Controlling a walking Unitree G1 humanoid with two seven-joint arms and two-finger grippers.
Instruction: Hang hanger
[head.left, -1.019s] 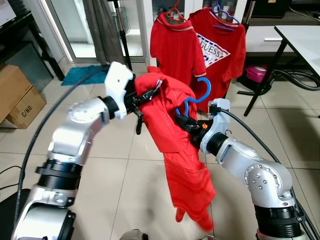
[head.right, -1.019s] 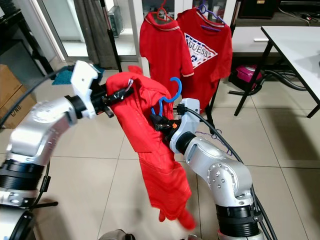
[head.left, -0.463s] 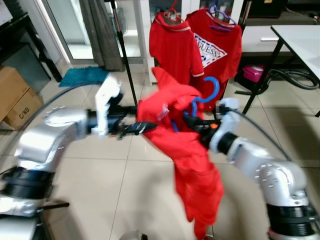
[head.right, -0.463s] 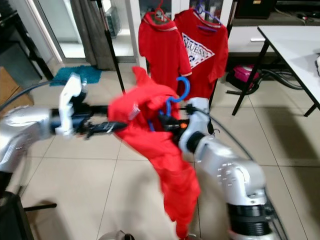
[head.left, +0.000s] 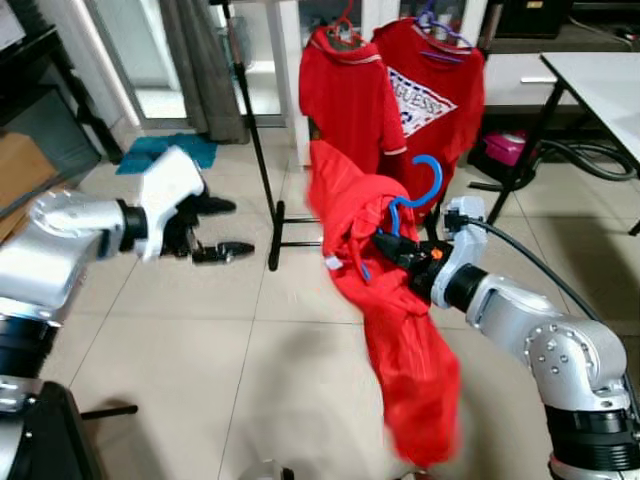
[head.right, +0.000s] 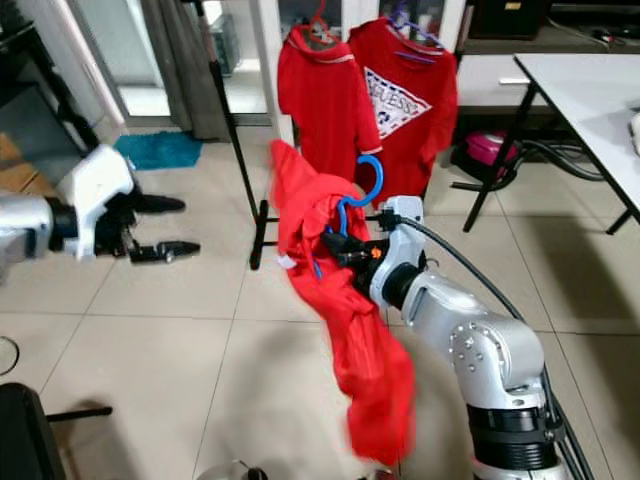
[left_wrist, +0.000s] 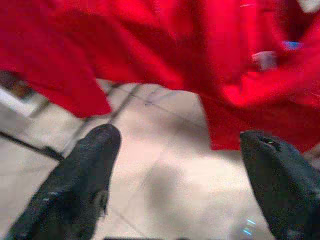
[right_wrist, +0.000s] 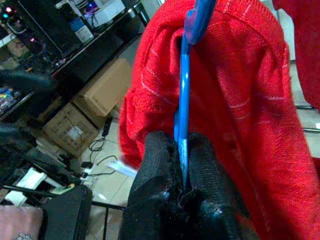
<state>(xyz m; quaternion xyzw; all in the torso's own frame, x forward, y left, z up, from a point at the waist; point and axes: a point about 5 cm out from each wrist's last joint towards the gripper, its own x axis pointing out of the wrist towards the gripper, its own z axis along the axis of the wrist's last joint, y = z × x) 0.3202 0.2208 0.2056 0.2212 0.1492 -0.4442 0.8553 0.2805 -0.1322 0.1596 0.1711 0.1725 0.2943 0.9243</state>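
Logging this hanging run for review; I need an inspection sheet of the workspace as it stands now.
Surface: tiled floor.
Job's things: blue hanger carrying a red shirt that hangs toward the floor; garment rack behind, with two red shirts on it.
Clutter: cardboard box, pink item under the white table.
Grippers: right tool shut on the hanger; left tool open, apart from the shirt.
Cables: black cable along the right arm.
Surroundings: teal mat, curtain.
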